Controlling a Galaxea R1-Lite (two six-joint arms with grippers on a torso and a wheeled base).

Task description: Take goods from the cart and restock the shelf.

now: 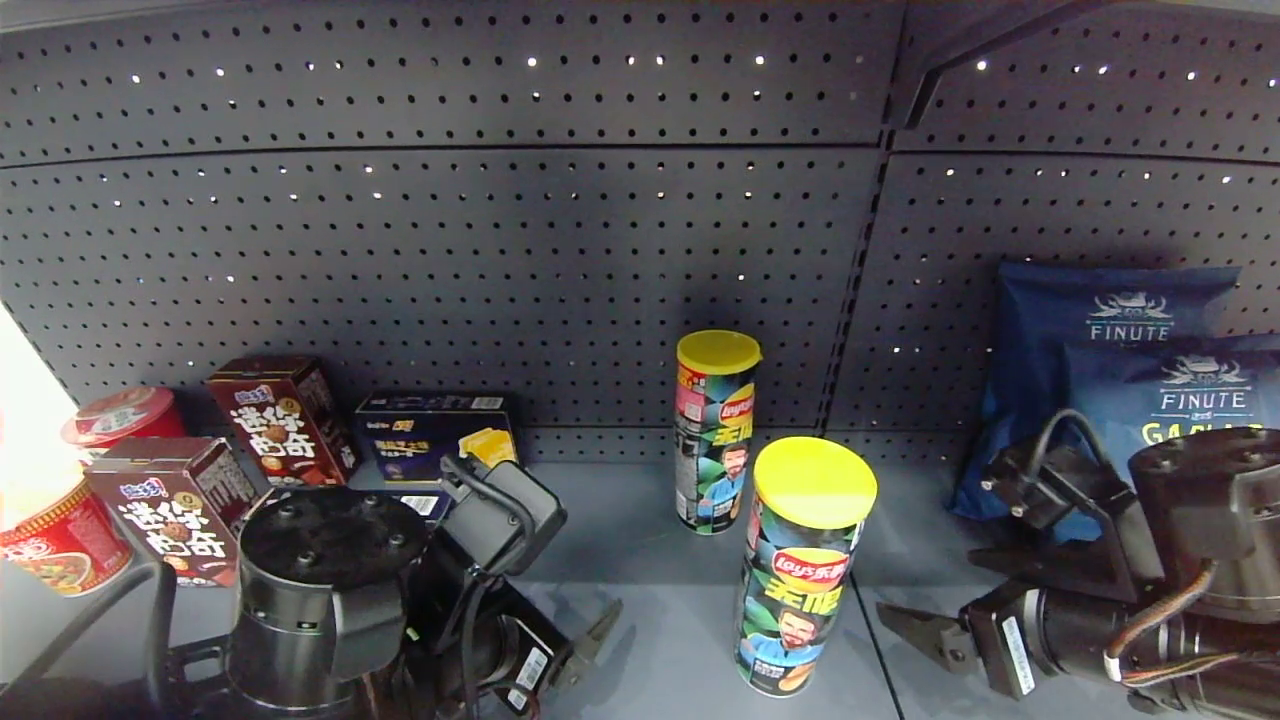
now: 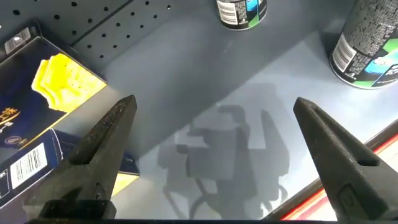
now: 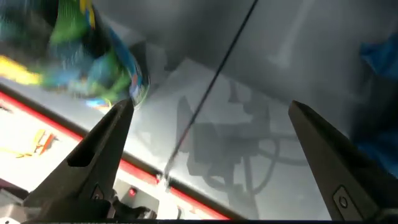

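Two chip canisters with yellow lids stand upright on the grey shelf (image 1: 640,560). One canister (image 1: 716,432) is near the pegboard back, the other canister (image 1: 800,570) closer to the front edge. My left gripper (image 1: 592,642) hovers low over the shelf to the left of the front canister, open and holding nothing (image 2: 214,106). In the left wrist view both canister bases (image 2: 241,12) (image 2: 367,45) lie beyond its fingertips. My right gripper (image 1: 920,630) sits just right of the front canister, open and not holding anything (image 3: 210,107); the canister (image 3: 93,56) shows blurred beside one finger.
Brown snack boxes (image 1: 285,420) (image 1: 170,510) and red noodle cups (image 1: 125,412) (image 1: 60,545) crowd the shelf's left. A dark blue box (image 1: 435,435) (image 2: 43,93) lies by my left arm. Blue bags (image 1: 1120,340) lean at the right. The canisters stand between the grippers.
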